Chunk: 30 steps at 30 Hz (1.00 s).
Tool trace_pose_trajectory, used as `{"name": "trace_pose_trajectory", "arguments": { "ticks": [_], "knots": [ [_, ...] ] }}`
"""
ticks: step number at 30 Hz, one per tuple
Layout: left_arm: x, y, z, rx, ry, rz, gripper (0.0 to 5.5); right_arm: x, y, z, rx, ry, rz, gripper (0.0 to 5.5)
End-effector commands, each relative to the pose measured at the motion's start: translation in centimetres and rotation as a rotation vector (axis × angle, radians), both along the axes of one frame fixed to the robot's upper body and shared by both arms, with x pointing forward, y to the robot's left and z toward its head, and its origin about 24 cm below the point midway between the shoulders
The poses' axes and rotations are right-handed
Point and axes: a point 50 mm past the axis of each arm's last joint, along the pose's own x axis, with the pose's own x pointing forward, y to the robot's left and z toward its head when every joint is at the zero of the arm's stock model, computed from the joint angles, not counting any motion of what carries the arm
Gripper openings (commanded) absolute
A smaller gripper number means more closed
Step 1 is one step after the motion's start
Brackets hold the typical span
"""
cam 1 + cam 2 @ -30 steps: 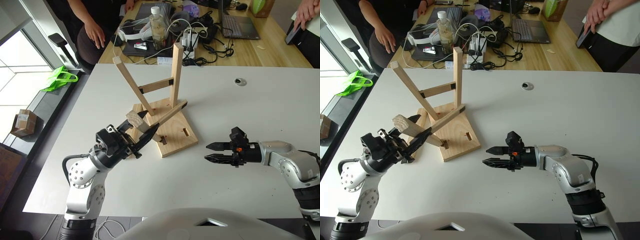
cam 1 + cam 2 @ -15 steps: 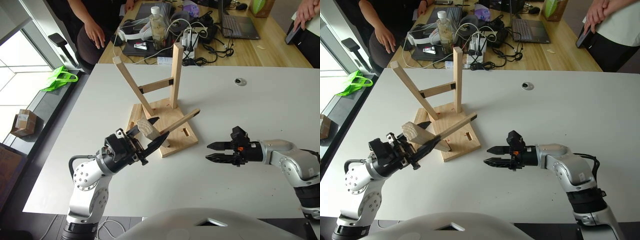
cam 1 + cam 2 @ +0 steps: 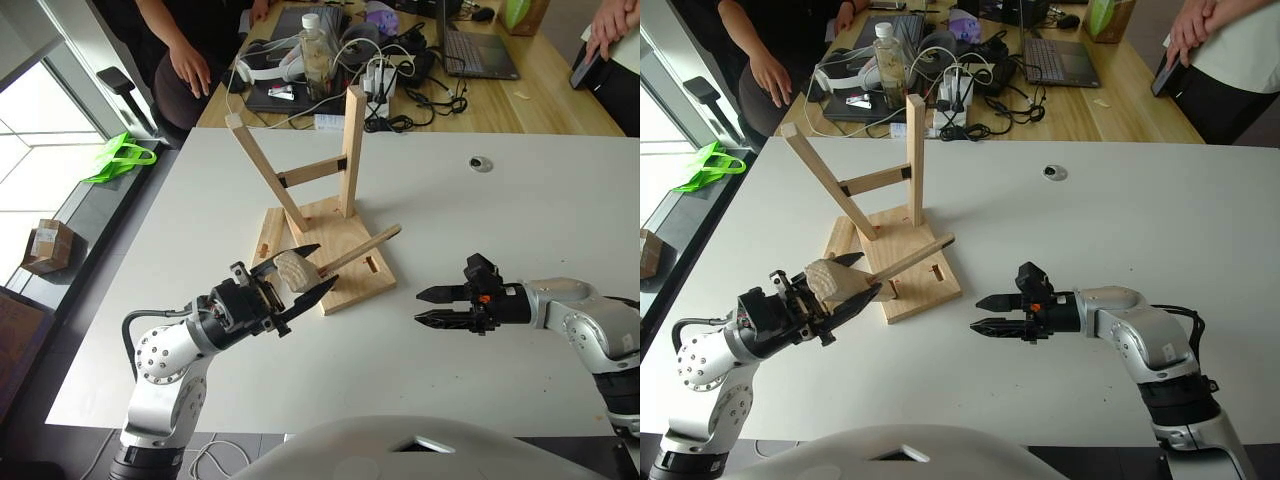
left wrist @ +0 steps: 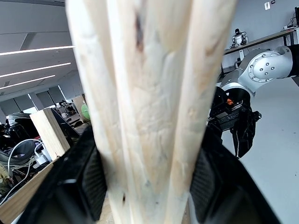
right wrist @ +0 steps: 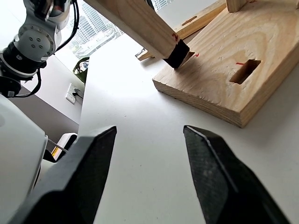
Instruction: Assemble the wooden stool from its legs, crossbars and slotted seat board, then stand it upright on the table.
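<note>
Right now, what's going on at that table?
The left end effector is shut on a loose wooden leg, holding it slanted over the slotted seat board, which lies flat on the white table. Already standing in the board are two legs joined by a crossbar. The right end effector hovers open and empty to the board's right.

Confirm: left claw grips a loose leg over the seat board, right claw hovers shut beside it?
No: the right claw hovers open, fingers apart, as the left eye view shows. The left claw does grip the loose leg over the seat board.
</note>
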Motion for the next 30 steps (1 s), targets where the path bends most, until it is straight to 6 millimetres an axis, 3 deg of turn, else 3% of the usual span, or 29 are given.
{"name": "trace_pose_trajectory", "arguments": {
  "ticks": [1, 5, 9, 13, 17, 20, 24, 30],
  "knots": [
    [0.0, 0.4, -1.1, 0.090, 0.050, -0.013, 2.08, 0.2, 0.0, 0.6, -0.014, -0.013, 0.019, 2.69],
    [0.0, 0.6, -1.0, 0.112, 0.040, -0.026, 2.08, 0.1, 0.1, 0.5, -0.011, -0.013, 0.012, 2.69],
    [1.5, 1.3, 0.5, -0.091, 0.092, 0.063, 2.08, 0.1, 0.3, 0.4, -0.004, -0.016, 0.001, 2.69],
    [3.2, 3.6, 1.9, -0.258, 0.143, 0.183, 2.08, 0.1, 0.4, 0.2, -0.001, -0.022, -0.013, 2.69],
    [4.3, 4.7, 1.9, -0.249, 0.196, 0.225, 2.08, 0.0, 0.6, 0.1, 0.007, -0.025, -0.024, 2.69],
    [4.5, 4.5, 2.2, -0.235, 0.206, 0.184, 2.08, 0.0, 0.8, 0.0, 0.010, -0.028, -0.031, 2.69],
    [3.6, 2.7, 3.1, -0.238, 0.188, 0.044, 2.08, -0.2, 0.8, -0.2, 0.013, -0.028, -0.041, 2.69],
    [2.9, 2.2, 2.0, -0.153, 0.212, -0.011, 2.08, -0.2, 1.0, -0.2, 0.020, -0.030, -0.040, 2.69]
  ]
}}
